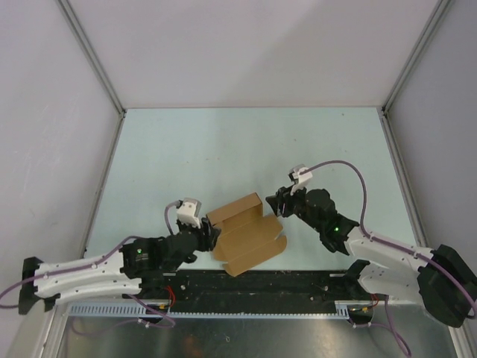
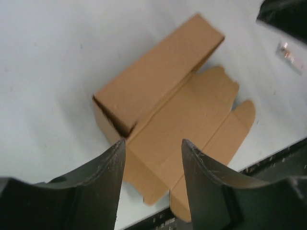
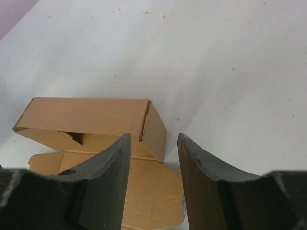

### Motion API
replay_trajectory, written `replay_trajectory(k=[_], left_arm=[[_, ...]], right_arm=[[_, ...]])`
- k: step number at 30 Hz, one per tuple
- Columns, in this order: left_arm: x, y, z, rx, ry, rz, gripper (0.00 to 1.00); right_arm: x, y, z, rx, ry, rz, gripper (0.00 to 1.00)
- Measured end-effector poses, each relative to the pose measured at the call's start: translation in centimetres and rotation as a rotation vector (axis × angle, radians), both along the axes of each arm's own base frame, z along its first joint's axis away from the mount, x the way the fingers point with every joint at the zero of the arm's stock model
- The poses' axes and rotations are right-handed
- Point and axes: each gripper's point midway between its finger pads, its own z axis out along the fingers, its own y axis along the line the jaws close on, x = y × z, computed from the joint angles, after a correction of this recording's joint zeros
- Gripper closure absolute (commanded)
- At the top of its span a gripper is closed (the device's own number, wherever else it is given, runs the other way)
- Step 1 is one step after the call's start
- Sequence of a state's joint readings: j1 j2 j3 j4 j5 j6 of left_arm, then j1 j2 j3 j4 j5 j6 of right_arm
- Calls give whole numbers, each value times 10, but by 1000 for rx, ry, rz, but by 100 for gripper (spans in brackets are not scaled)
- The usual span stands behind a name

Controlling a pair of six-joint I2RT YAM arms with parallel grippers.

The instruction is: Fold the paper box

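Brown paper box (image 1: 246, 233) lies half-folded, its flapped lid spread flat.

Pale table (image 1: 223, 149) bearing paper box (image 1: 246, 233)
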State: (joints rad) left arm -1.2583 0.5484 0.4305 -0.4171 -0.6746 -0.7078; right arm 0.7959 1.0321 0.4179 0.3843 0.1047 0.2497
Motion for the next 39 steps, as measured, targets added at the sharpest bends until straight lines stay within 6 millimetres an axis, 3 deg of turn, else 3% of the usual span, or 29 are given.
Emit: replay_trajectory(k=[2, 9, 17, 24, 39], left_arm=[[-11, 1, -12, 35, 34, -3, 35], [-37, 8, -35, 132, 111, 33, 28], [-25, 24, -43, 170, 84, 192, 19], [-15, 26, -49, 206, -8, 281, 13], [-5, 25, -64, 165, -109, 381, 14]], right_arm=[[3, 4, 0, -2, 11, 19, 50], [15, 21, 11, 2, 13, 98, 49], [20, 21, 10, 9, 13, 131, 49], [30, 30, 0, 13, 44, 176, 51], [26, 35, -2, 11, 48, 214, 52]])
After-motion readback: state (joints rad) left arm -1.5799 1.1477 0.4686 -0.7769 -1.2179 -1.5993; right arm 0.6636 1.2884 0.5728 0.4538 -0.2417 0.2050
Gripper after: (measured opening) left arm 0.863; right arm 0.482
